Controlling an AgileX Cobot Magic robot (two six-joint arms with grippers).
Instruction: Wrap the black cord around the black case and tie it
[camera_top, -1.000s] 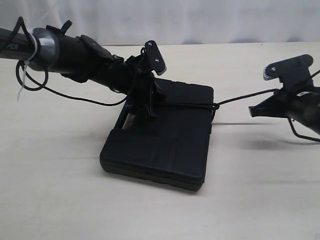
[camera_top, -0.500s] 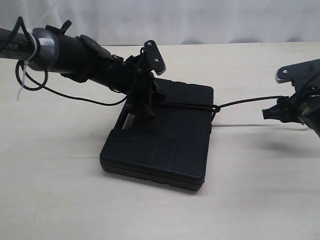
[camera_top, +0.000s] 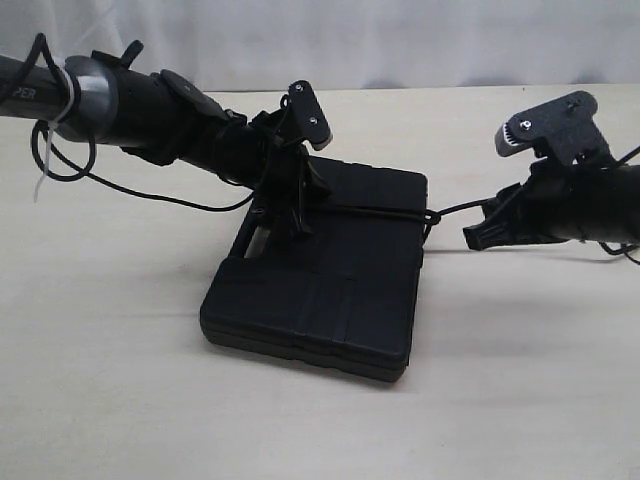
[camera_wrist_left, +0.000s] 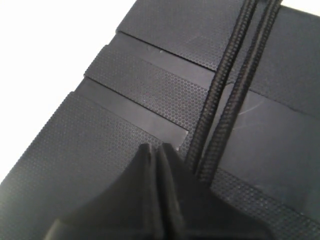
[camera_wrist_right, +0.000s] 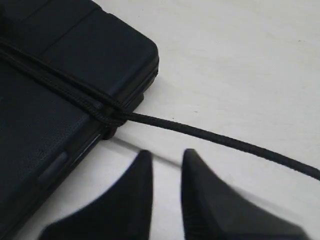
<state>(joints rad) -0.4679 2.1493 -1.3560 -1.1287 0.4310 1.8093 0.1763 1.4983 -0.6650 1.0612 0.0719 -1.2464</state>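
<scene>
Sitting in the middle of the exterior view, the black case (camera_top: 330, 300) lies flat on the pale table (camera_top: 120, 400). The black cord (camera_top: 375, 212) crosses its upper part, gathers in a knot at the case's right edge and runs on rightward past the right gripper (camera_top: 472, 236), which hovers just beside that edge. The left gripper (camera_top: 290, 225), reaching in from the upper left, presses on the lid.

Left wrist view: the left gripper (camera_wrist_left: 156, 150) has its fingers pressed together, tips on the case's (camera_wrist_left: 125, 95) textured lid. Two cord (camera_wrist_left: 225, 95) strands run side by side just beside them; whether they pin the cord I cannot tell.

Right wrist view: the right gripper (camera_wrist_right: 164, 160) is slightly spread with nothing between its fingers, over bare table (camera_wrist_right: 240, 60). One cord (camera_wrist_right: 200, 132) strand leaves the knot at the case (camera_wrist_right: 50, 100) edge and passes just beyond the fingertips
</scene>
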